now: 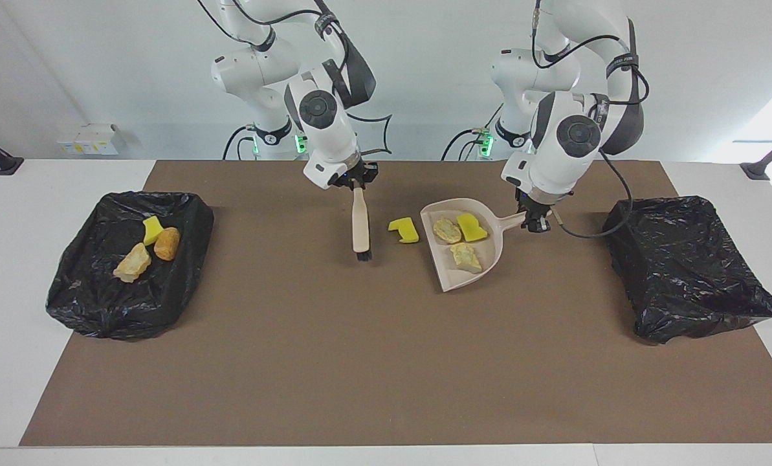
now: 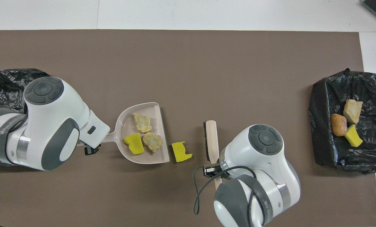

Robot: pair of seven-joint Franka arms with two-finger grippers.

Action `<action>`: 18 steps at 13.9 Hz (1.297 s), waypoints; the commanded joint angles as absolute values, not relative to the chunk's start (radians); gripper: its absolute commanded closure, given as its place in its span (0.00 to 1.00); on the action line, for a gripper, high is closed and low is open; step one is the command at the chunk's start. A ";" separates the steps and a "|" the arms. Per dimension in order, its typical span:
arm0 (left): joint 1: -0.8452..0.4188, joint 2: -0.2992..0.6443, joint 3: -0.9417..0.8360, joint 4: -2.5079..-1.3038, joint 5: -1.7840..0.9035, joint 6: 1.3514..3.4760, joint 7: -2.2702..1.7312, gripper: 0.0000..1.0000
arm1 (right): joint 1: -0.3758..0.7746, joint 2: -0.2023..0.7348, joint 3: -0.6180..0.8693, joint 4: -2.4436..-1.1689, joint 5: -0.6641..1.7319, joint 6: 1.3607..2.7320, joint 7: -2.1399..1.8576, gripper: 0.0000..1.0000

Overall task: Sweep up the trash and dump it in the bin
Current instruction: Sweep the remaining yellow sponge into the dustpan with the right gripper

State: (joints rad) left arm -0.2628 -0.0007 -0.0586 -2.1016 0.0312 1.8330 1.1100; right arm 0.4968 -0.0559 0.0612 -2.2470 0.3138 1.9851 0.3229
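Note:
My right gripper (image 1: 358, 183) (image 2: 214, 167) is shut on the handle of a beige brush (image 1: 360, 223) (image 2: 211, 138), whose black bristles are held above the mat. My left gripper (image 1: 538, 217) (image 2: 91, 148) is shut on the handle of the beige dustpan (image 1: 442, 259) (image 2: 153, 112), which is held above the mat. In the pan lie two tan chunks (image 1: 447, 230) (image 1: 466, 257) and a yellow sponge piece (image 1: 472, 226). A notched yellow sponge piece (image 1: 404, 230) (image 2: 180, 152) lies on the mat between the brush and the pan's open edge.
A black-bagged bin (image 1: 88, 304) (image 2: 323, 142) at the right arm's end holds a yellow piece (image 1: 153, 229), an orange-brown lump (image 1: 167, 243) and a tan chunk (image 1: 133, 263). A second black-bagged bin (image 1: 683, 272) (image 2: 5, 82) sits at the left arm's end. A brown mat (image 1: 334, 362) covers the table.

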 commanded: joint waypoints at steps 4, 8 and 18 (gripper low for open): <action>-0.317 -0.208 -0.057 -2.403 0.063 1.986 1.025 1.00 | 0.598 -0.032 0.067 -2.298 0.298 2.115 0.353 1.00; -0.399 -0.209 -0.057 -2.444 0.063 2.077 0.921 1.00 | 0.695 0.046 0.071 -2.255 0.375 2.244 0.382 1.00; -0.394 -0.187 -0.051 -2.433 0.052 2.099 0.760 1.00 | 0.736 0.066 0.055 -2.163 0.566 2.197 0.383 1.00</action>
